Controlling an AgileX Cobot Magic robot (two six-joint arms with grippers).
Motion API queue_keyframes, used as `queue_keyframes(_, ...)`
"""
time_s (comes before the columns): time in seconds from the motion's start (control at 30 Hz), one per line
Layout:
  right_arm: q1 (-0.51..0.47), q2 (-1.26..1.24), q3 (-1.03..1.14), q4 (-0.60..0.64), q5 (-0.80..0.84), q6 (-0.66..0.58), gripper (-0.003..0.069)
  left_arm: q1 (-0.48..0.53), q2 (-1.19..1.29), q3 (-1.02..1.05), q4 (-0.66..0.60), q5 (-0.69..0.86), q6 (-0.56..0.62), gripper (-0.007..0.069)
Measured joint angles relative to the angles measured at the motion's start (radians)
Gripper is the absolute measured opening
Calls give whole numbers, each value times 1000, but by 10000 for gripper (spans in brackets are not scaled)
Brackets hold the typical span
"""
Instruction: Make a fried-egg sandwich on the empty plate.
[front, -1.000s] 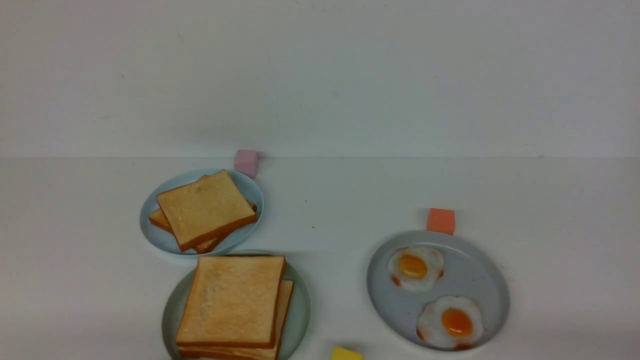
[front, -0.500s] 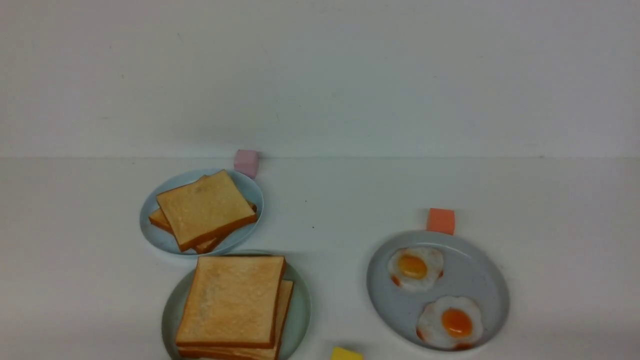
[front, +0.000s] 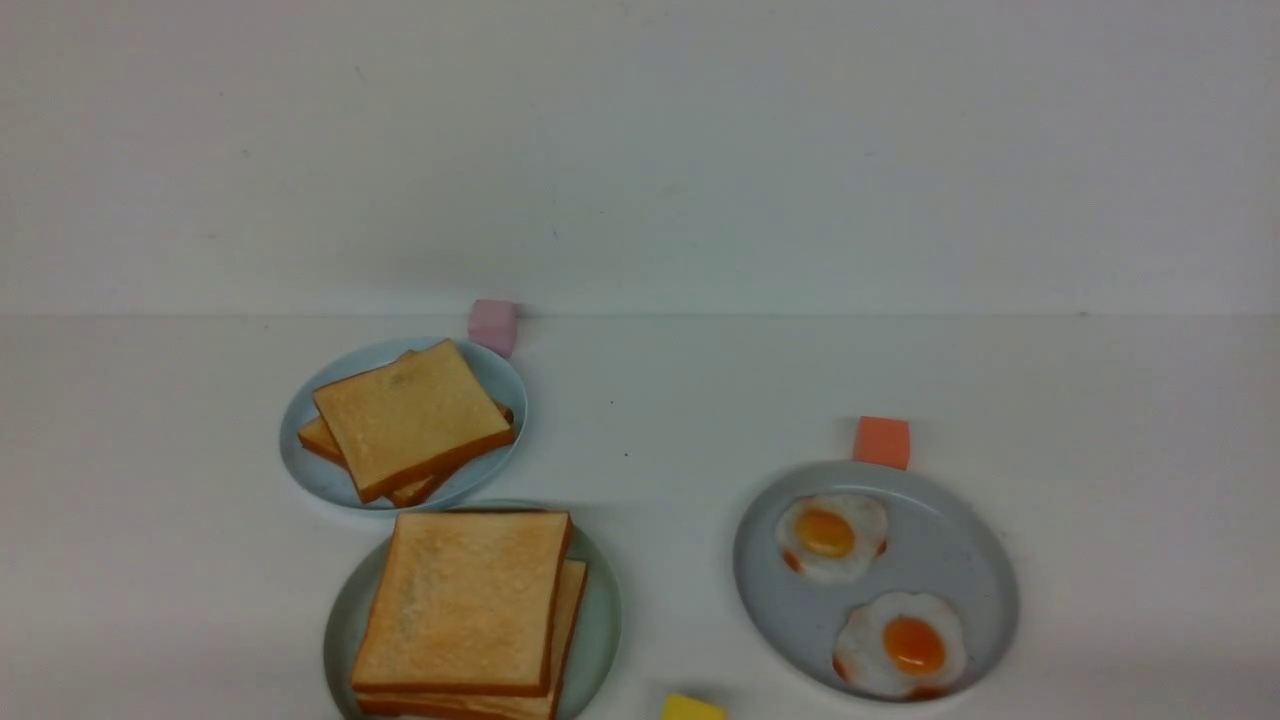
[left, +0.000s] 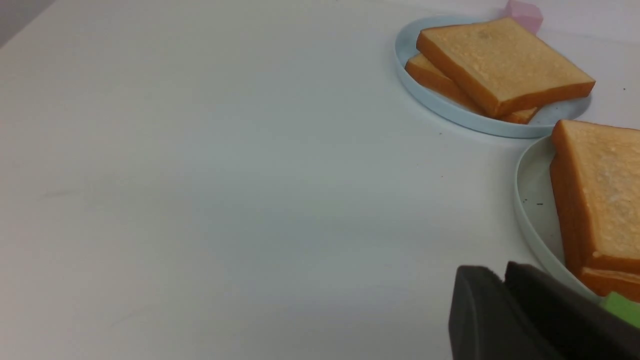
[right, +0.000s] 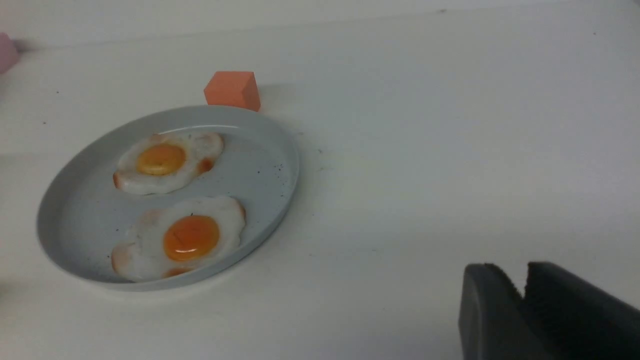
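Nothing has changed across the front views, and the sandwich is not finished. We see bare table (front: 700, 400) wide open mid-scene and far left. The grey-blue plate (front: 960, 560) with two eggs sits right. The mint plate (front: 605, 610) at the near edge carries only stacked bread (front: 465, 600), no egg visible between slices. The light-blue plate (front: 310, 470) touches it behind. Our left gripper (left: 505, 280) and right gripper (right: 522, 282) both show fingers slightly open, holding nothing.

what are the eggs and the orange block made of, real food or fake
The eggs look fake: moulded plastic or rubber, with smooth, evenly coloured, faintly glossy yolks and neat scalloped edges. The orange block seems matte foam or painted wood, with crisp flat faces; which one is unclear.
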Motion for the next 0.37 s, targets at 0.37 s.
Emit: queue_keyframes(0.37,0,0,0,0,0,0,151,0,0,0,0,0,0,86)
